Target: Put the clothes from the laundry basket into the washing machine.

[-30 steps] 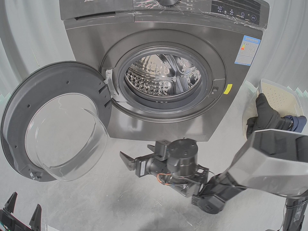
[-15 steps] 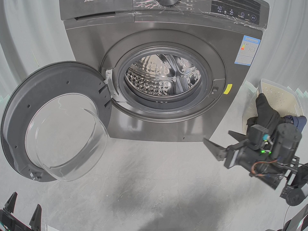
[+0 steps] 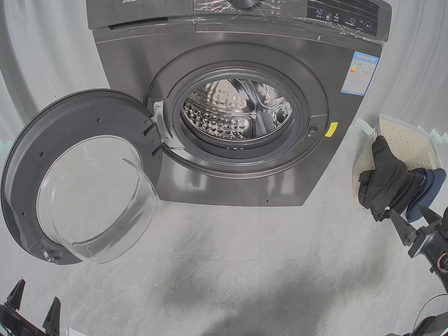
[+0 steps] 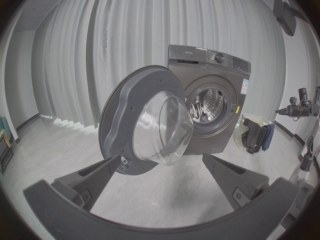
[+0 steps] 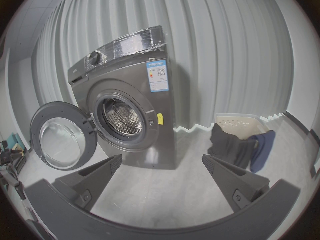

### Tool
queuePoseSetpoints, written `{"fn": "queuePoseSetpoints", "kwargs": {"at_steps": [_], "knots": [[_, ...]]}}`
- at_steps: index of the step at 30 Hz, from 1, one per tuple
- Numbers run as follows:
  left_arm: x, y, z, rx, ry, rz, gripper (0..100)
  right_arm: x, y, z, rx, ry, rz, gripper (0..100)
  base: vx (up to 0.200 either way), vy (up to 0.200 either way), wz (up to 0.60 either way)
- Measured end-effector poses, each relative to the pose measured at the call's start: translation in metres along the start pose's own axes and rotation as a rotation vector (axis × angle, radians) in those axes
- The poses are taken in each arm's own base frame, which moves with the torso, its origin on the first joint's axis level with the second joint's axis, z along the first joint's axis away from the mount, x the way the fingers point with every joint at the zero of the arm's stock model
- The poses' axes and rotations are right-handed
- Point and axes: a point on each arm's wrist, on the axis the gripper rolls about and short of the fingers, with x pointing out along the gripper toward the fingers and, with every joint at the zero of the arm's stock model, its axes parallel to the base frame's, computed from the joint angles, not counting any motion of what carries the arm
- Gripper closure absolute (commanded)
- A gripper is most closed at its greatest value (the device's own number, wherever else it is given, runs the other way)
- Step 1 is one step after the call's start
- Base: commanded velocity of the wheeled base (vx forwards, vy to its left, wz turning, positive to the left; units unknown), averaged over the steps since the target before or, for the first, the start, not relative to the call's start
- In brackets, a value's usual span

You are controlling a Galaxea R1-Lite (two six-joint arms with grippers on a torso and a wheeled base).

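Head view: washing machine (image 3: 140, 61) door (image 3: 93, 117) open; laundry basket (image 3: 406, 138) on floor right of machine, black garment (image 3: 389, 183) and blue garment (image 3: 428, 185) draped over its rim; right end effector (image 3: 405, 209) wide, just beside black garment. Left wrist view: left end effector (image 4: 160, 159) wide, facing door. Right wrist view: fingers (image 5: 96, 177) spread, black garment beyond them, not touching.

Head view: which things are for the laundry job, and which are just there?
For the job: washing machine, open door, laundry basket, black garment, navy garment, right gripper.
Just there: curtain, floor.
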Motion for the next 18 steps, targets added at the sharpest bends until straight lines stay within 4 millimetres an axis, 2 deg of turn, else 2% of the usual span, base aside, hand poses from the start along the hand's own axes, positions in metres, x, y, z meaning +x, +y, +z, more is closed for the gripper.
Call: {"fn": "queuePoseSetpoints", "kwargs": {"at_steps": [9, 18], "knots": [[0.000, 0.000, 0.000, 0.000, 0.000, 0.000, 0, -0.061, -0.019, -0.021, -0.036, 0.068, -0.076, 0, 0.000, 0.000, 0.00], [0.000, 0.000, 0.000, 0.000, 0.000, 0.000, 0, -0.113, -0.021, -0.056, -0.034, 0.061, -0.027, 0, 0.000, 0.000, 0.00]]}}
